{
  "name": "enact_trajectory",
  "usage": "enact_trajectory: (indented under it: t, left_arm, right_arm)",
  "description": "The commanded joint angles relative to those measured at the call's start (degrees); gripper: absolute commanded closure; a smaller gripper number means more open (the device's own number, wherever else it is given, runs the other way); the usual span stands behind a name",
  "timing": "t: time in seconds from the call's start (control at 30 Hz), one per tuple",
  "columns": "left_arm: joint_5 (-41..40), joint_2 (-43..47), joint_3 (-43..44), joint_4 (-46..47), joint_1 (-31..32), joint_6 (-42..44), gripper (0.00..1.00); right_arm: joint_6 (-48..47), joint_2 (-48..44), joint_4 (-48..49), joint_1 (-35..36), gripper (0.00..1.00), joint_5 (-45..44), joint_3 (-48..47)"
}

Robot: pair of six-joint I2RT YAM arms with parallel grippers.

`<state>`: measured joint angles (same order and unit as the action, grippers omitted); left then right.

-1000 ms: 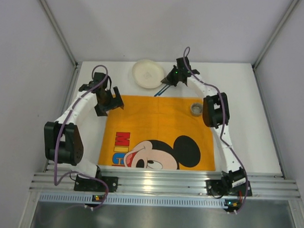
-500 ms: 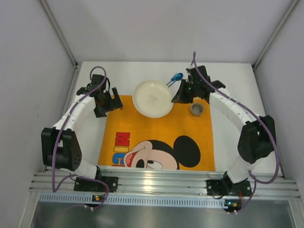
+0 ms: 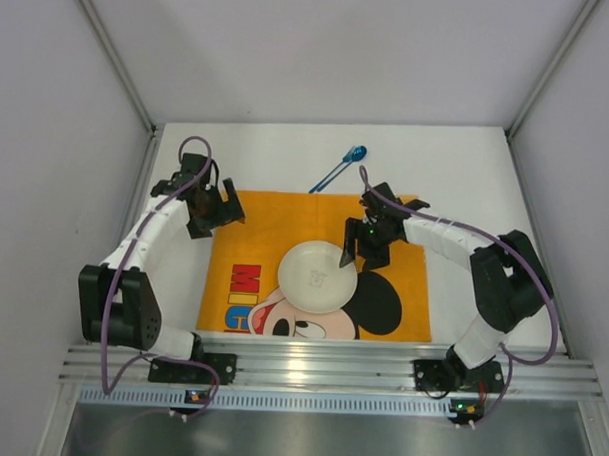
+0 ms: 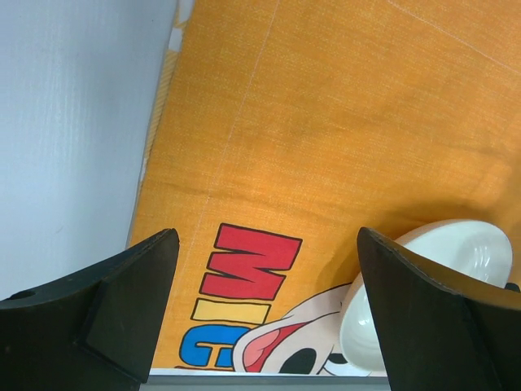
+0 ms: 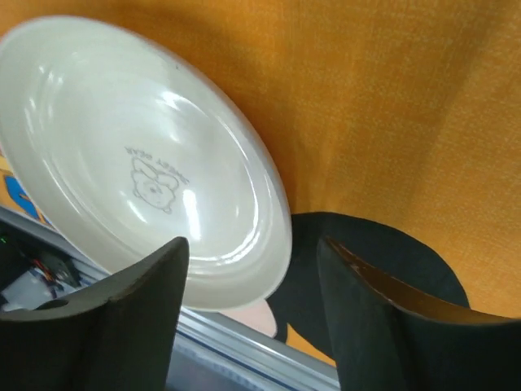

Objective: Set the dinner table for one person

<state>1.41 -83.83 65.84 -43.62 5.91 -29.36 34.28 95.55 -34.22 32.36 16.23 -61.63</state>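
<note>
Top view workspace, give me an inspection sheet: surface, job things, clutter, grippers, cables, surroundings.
Surface: white dinner table, orange placemat in the middle.
Job's things: white plate on the placemat; blue spoon and blue fork on bare table beyond it.
Clutter: nothing seen.
Grippers: left gripper open, empty, over the placemat's left edge; right gripper open at the plate's rim.
Cables: purple cable along each arm.
Surroundings: plain walls, aluminium rail at the near edge.

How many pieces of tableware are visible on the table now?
3. A round white plate lies on the orange cloth placemat; a blue spoon and a blue fork lie on the white table beyond it. The arms may hide others.
</note>
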Motion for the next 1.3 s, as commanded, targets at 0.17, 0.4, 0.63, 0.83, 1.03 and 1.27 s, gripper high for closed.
enact_trajectory:
  t: [0.17, 0.4, 0.63, 0.83, 1.03, 1.27]
  left_arm:
    - [-1.0, 5.6, -3.1, 1.2, -0.4, 1.3, 0.04]
    - [-0.6, 5.4, -4.8, 2.1, -0.4, 0.8, 0.04]
    - [0.3, 2.3, -4.5, 3.5, -0.5, 1.0, 0.04]
    - [0.6, -1.7, -2.5, 4.2, -0.7, 0.4, 0.04]
    - [0.8, -6.4, 0.8, 4.0, -1.3, 1.7, 0.04]
    - [2.7, -12.1, 4.8, 4.3, -2.7, 3.2, 0.04]
  right_arm:
    - [-2.8, -1.3, -4.4, -0.8, 0.09, -3.7, -15.2]
    - [-1.5, 15.4, -3.8, -9.1, 0.07, 1.1, -37.2]
    - [9.5, 42.5, -4.2, -12.1, 0.08, 2.1, -71.1]
    - [18.0, 52.7, 2.2, -12.0, 0.12, 1.2, -79.0]
    - [19.0, 55.5, 4.8, -12.1, 0.15, 1.0, -78.3]
    - [19.8, 56.5, 4.3, -12.1, 0.18, 0.3, -76.9]
